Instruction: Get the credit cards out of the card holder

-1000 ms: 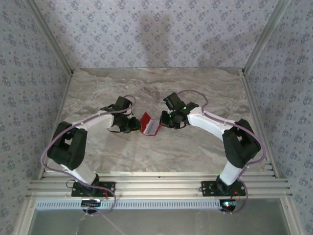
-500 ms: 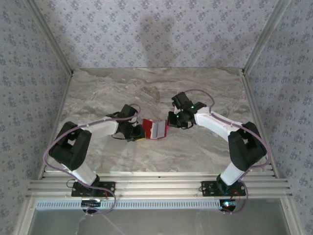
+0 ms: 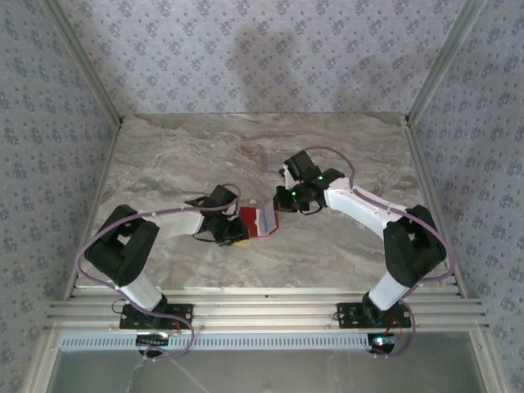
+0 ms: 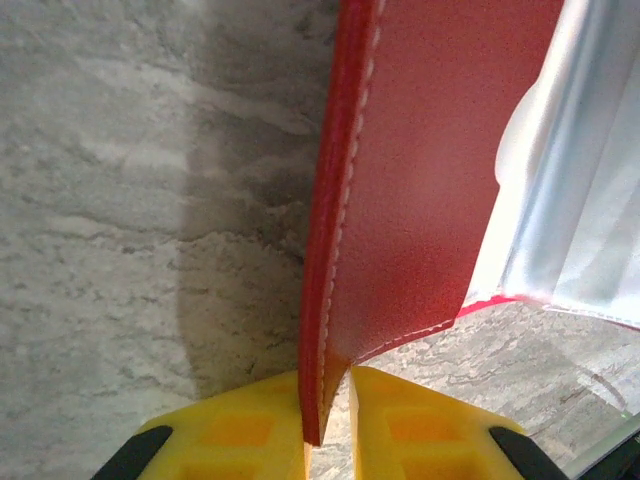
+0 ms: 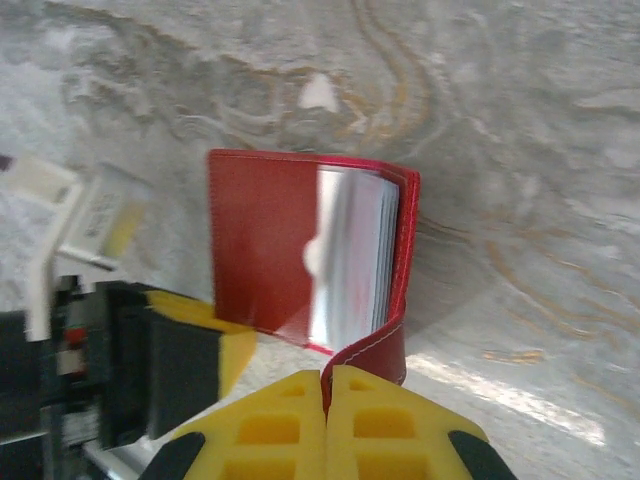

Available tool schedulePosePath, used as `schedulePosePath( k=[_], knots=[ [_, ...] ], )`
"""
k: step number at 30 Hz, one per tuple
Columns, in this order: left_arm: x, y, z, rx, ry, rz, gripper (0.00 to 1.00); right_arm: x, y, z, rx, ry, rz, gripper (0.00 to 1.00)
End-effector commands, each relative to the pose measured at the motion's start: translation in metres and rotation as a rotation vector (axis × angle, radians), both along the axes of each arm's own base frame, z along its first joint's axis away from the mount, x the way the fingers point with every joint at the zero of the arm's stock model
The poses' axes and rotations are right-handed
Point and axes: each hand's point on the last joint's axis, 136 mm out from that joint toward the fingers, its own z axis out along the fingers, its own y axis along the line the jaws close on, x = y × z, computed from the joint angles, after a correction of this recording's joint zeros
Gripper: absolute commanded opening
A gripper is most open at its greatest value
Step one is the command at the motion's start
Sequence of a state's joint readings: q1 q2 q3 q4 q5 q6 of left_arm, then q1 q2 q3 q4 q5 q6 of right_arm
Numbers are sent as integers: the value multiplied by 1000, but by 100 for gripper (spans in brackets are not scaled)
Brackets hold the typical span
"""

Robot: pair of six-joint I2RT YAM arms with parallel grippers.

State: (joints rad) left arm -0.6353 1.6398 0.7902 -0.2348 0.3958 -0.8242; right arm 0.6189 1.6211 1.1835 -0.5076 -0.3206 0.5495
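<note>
Card holder: open, your left gripper part open around its left flap, right gripper pinching its right. Credit cards: none out yet.

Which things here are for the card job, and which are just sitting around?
For the job:
- red card holder, held open
- pale shiny stack inside it: cards or sleeves, can't tell
- left gripper, part open around one flap
- right gripper, pinching the other flap

Just around:
- marble table
- patterned walls
- metal rail at the near edge
</note>
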Motion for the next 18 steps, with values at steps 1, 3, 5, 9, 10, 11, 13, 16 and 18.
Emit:
schedulePosePath(
  k=[1, 3, 5, 9, 10, 11, 13, 16, 18],
  knots=[
    [4, 1, -7, 52, -11, -7, 19, -5, 29, 30, 88, -37, 66, 0],
    [5, 3, -5, 69, -19, -15, 19, -9, 40, 32, 104, -31, 83, 0],
    [5, 7, -5, 91, -22, -22, 19, -13, 52, 33, 130, -19, 106, 0],
    [5, 14, -3, 111, -26, -22, 19, -15, 60, 31, 116, -19, 120, 0],
    [5, 17, -4, 114, -23, -21, 19, -15, 58, 30, 107, -21, 114, 0],
    [5, 19, -5, 118, -21, -23, 19, -14, 55, 29, 96, -26, 106, 0],
    [4, 24, -7, 128, -11, -21, 20, -15, 47, 28, 69, -28, 97, 0],
    [1, 31, -7, 132, -3, -18, 25, -13, 33, 28, 47, -36, 72, 0],
    [-2, 36, -5, 143, -1, -20, 33, -13, 22, 27, 38, -39, 54, 0]
  ],
)
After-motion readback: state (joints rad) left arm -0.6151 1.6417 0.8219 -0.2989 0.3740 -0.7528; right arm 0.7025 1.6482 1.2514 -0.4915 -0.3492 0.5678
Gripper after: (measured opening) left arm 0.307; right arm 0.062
